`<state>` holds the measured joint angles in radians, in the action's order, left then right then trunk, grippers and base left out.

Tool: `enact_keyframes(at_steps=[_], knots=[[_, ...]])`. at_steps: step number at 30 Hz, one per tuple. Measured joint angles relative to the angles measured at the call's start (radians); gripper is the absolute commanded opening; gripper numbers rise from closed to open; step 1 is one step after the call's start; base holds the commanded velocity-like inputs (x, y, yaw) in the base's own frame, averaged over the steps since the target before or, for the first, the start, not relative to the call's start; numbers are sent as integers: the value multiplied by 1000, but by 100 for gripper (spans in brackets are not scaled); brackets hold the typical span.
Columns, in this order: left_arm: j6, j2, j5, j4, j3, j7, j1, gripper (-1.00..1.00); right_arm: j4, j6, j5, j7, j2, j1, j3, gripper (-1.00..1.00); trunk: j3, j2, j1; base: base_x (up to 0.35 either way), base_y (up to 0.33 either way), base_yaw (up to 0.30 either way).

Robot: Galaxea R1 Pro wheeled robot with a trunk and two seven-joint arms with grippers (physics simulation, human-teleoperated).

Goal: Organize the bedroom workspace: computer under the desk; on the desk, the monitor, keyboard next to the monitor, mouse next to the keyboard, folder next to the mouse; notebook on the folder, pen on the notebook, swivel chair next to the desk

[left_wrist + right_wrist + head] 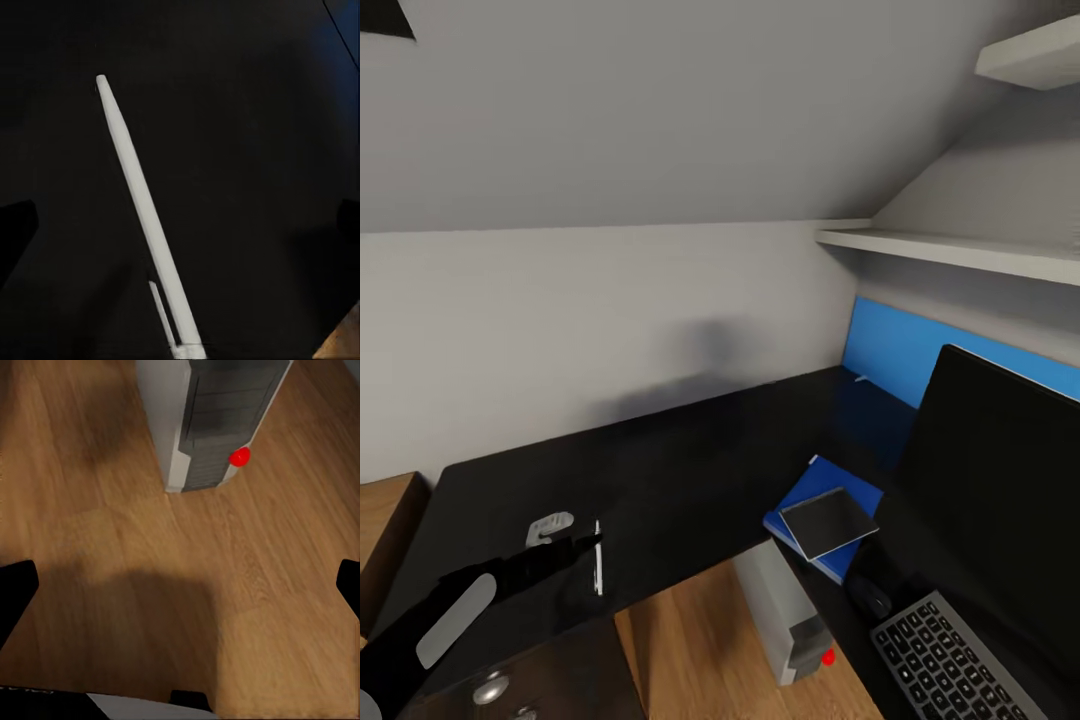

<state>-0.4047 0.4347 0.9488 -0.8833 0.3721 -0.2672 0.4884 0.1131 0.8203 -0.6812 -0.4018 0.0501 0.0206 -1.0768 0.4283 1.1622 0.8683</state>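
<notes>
The left gripper (pixel 582 541) hovers over the pen (pixel 597 570) with its jaws spread wide and nothing held. The pen lies flat on the black desk (pixel 690 470), well apart from the notebook (pixel 828 521) on the blue folder (pixel 812 492); its long axis runs front to back, tapered tip away from the gripper. Judged step: picking up the pen; next, descend squarely and close across the shaft. The right gripper's (pixel 180 592) tips stand wide apart above the floor (pixel 112 532) near the computer (pixel 214 420).

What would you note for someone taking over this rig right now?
Left hand: open, at the white pen lying on the desk; nothing held.
Right hand: open over bare floor beside the computer.
Done: monitor, keyboard, mouse lined up on the desk; folder next to the mouse with the notebook on it; computer under the desk.
Left: pen onto the notebook; chair next to the desk.
</notes>
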Motion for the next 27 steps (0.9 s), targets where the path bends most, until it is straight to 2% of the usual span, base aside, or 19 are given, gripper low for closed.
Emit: enact_keyframes(at_steps=[7, 21, 27], knots=[[0, 0, 0, 5, 1, 1, 0, 100, -1, 1, 0, 1, -5, 0, 1, 100, 0, 0, 0, -294, -108, 0], [0, -2, 0, 7, 1, 1, 0, 100, 1, 9, 0, 3, -6, 0, 1, 100, 0, 0, 0, -256, -213, 0], [0, -2, -1, 33, 1, 1, 0, 100, 3, 9, 0, 3, -4, 0, 1, 100, 0, 0, 0, -184, -169, 33]])
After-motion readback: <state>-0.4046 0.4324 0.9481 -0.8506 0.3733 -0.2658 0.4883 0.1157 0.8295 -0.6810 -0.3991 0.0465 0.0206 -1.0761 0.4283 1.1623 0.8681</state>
